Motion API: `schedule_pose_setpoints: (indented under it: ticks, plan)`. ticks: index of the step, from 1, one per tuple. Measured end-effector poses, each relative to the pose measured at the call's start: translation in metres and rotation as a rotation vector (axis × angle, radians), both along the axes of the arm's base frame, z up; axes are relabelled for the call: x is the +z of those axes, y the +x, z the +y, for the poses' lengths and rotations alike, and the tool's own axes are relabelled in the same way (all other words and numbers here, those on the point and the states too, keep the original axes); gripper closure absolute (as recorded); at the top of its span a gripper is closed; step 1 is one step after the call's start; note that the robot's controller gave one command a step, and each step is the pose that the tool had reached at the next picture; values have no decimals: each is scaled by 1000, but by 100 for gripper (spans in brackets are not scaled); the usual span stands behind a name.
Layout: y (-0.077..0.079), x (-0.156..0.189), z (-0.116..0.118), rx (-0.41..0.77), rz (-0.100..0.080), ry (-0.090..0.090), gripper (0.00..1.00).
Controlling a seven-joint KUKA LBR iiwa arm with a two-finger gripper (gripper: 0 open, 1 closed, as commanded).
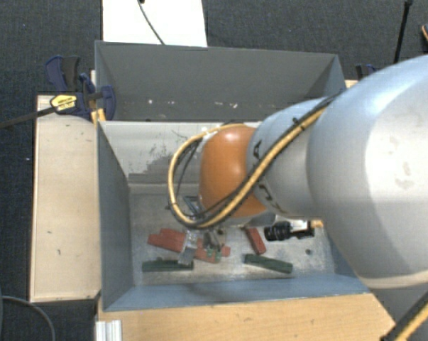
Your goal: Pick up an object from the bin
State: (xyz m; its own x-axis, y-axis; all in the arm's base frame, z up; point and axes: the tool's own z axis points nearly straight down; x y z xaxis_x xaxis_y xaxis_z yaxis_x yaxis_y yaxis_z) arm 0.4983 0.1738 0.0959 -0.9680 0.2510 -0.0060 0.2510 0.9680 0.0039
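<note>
Left side of the bin floor: a red-brown block (165,240) is lying flat, and a dark green stick (162,265) is lying just nearer than it, along the near wall of the bin (114,212).
Middle of the floor: the gripper (191,251) is hanging low, right beside the block, with a small red-and-green piece (215,251) lying just to its right.
Likely target: the gripper's tip is sitting over the right end of the green stick, so that stick or the block is looking like the nearest candidate; contact cannot be told.
Gripper state: whether it is open or closed cannot be told, and nothing is showing as gripped.
Right of the middle: a short red-brown piece (255,240), a second green stick (268,263) and a black part (288,231) are lying apart from the gripper.
Done: the arm is reaching down to floor level among the things.
Left: by my judgement, closing on one thing and lifting it clear are not yet done.
</note>
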Motion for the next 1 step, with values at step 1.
schedule_pose_setpoints:
  ticks: [1]
  plan:
    - [2,62,0,7,0,0,100]
